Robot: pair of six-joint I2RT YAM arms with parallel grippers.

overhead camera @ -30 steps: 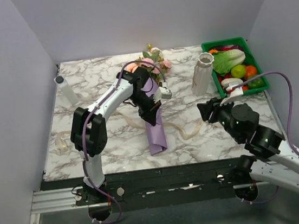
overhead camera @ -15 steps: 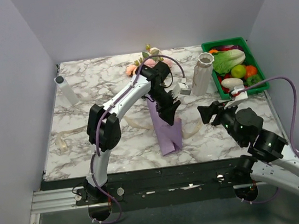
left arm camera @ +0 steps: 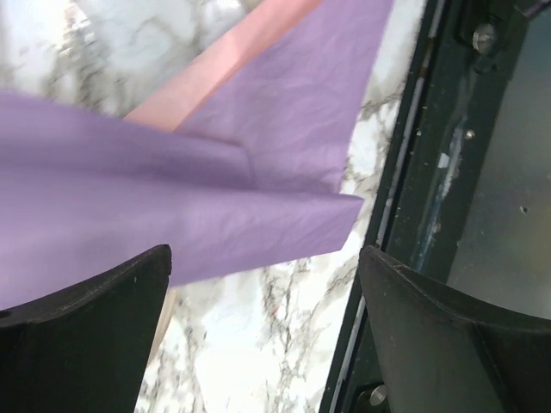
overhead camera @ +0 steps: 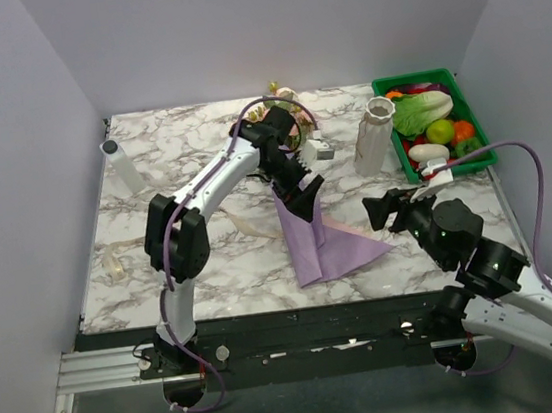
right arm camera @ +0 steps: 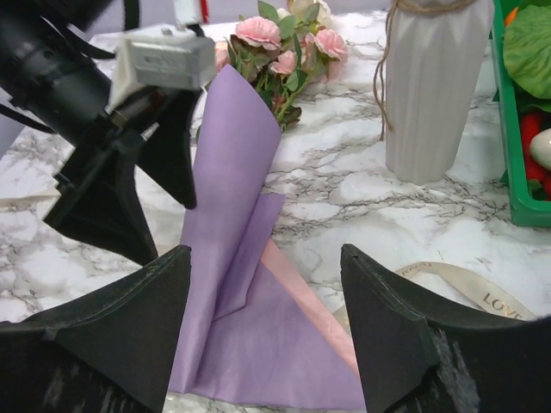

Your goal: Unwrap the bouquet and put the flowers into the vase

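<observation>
Unwrapping step: paper [overhead camera: 331,245] partly unrolled; left end effector [left arm camera: 264,258] and right end effector [right arm camera: 265,254] both spread, empty. Next, probably: open the purple paper further.

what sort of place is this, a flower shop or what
Probably a robot test cell, not a shop: plain walls box in the marble-print table, two arms bolted to a metal rail.

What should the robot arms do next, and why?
Probably the left end effector should pinch the purple paper and peel it further open. Its jaws stand open over the paper, which is only half unrolled, with the roses lying at its far end.
</observation>
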